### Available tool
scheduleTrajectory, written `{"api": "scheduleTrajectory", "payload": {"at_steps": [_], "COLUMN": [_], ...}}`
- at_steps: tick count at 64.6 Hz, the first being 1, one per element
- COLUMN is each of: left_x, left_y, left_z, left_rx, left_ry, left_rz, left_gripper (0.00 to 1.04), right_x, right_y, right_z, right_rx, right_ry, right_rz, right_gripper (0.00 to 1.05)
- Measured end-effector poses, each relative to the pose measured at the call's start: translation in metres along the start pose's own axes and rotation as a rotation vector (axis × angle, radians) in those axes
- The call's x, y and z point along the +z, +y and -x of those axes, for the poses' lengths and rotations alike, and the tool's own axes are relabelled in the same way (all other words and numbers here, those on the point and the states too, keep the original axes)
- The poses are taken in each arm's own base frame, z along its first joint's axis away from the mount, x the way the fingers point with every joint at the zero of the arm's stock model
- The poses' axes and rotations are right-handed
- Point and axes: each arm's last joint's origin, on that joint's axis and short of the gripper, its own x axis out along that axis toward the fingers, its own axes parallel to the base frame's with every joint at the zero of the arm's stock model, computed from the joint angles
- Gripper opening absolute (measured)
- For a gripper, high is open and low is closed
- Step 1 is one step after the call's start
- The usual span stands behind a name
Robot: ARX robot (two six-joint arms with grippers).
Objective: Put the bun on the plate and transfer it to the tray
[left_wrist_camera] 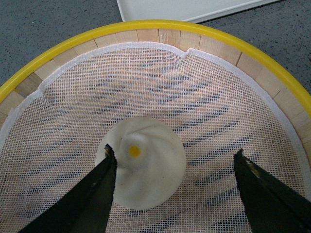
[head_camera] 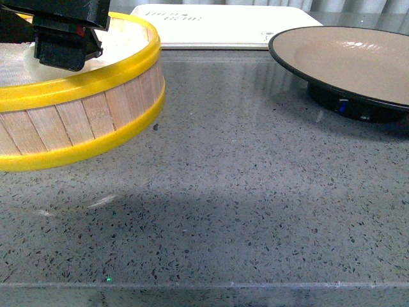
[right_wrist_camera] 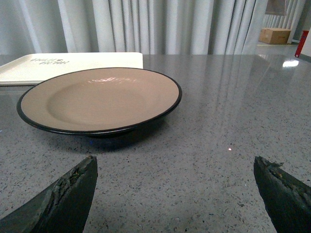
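The tray (head_camera: 223, 25) bears dark lettering (right_wrist_camera: 48, 60) near one edge, too small and blurred to read in any view. A small blue mark shows on the plate's black foot, and it cannot be read either.

In the front view the left gripper hides most of the bun, and the frame's edge cuts off the left arm, the basket and the plate (head_camera: 358, 57).

The bun (left_wrist_camera: 146, 165) shows clearly only in the left wrist view. It is cream-white and smooth, with soft pleats swirling up to a yellow dot at the top. It sits on the white mesh (left_wrist_camera: 194, 97) lining the basket.

The left gripper (left_wrist_camera: 173, 153) is spread around the bun. One finger overlaps the bun's side, though contact is unclear, and the other stands well apart.

The right gripper (right_wrist_camera: 175, 160) is spread wide over the grey speckled counter (head_camera: 243, 192), holding nothing. The plate, beige with a black rim, lies ahead of it, and the tray lies beyond.
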Motion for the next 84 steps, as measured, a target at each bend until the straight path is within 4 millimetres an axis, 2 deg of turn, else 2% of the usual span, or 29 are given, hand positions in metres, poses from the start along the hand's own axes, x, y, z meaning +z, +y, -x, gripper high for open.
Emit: {"api": "scheduleTrajectory", "payload": {"at_steps": [10,25,56,84], "left_x": [0.0,0.002,0.011,0.04], "left_y": [-0.001,-0.002,0.005,0.014], "left_z": [-0.001,-0.001,0.001,0.015], "left_rx": [0.004,0.005,0.007,0.018], "left_ry": [0.002,-0.003,-0.012,-0.076], "left_rz": [-0.006,-0.006,-0.011,-0.002], "left_gripper": [0.37,0.04,0.04,0.04], "right_x": [0.0,0.0,0.0,0.0], "right_y": [0.0,0.0,0.0,0.0], "right_z": [0.0,0.0,0.0,0.0], "right_rx": [0.0,0.0,0.0,0.0], "right_ry": [0.0,0.0,0.0,0.0], "right_rz": [0.0,0.0,0.0,0.0], "right_gripper": [0.96,0.96,0.96,0.96]}}
